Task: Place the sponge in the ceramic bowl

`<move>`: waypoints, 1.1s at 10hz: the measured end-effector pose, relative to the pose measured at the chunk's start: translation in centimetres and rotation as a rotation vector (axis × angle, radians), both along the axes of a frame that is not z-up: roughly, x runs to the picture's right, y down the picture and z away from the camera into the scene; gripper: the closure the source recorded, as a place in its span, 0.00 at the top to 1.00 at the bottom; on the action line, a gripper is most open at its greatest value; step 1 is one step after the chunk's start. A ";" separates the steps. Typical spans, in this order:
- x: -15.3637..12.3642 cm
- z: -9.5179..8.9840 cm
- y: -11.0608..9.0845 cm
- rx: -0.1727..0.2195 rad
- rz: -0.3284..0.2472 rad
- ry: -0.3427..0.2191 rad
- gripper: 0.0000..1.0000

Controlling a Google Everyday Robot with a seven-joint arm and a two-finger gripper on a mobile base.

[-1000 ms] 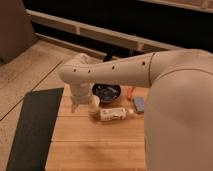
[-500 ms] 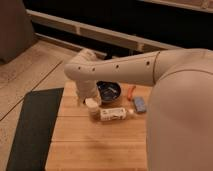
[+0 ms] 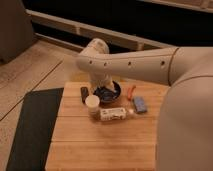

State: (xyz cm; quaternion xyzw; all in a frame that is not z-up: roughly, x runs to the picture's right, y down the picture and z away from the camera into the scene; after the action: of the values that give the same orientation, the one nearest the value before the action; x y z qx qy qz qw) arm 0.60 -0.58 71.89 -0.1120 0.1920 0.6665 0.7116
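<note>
The sponge (image 3: 140, 104), a small blue-grey block, lies flat on the wooden table (image 3: 100, 145), right of the ceramic bowl (image 3: 114, 94) and apart from it. That bowl is black and glossy and stands near the table's back edge. My white arm reaches in from the right and bends down over the bowl's left half. The gripper (image 3: 98, 90) hangs high above the bowl, mostly hidden by the wrist. It is well left of the sponge.
A thin orange-red object (image 3: 131, 91) lies between bowl and sponge. In front of the bowl a white labelled bottle (image 3: 115, 114) lies on its side, with a cream-lidded jar (image 3: 92, 103) left of it. A small dark shape (image 3: 84, 93) stands beside the jar. A black mat (image 3: 32, 125) covers the floor on the left.
The arm's lower end has swung right, from the table's left edge toward the bowl. The cream-lidded jar now shows fully. The sponge, bottle and bowl have stayed put.
</note>
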 end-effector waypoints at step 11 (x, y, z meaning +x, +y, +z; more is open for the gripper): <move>12.0 4.3 -2.7 0.024 0.088 0.032 0.65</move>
State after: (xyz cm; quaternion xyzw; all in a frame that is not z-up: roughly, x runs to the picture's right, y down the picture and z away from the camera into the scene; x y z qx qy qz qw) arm 12.56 -3.29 76.21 -0.1011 0.1901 0.7013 0.6796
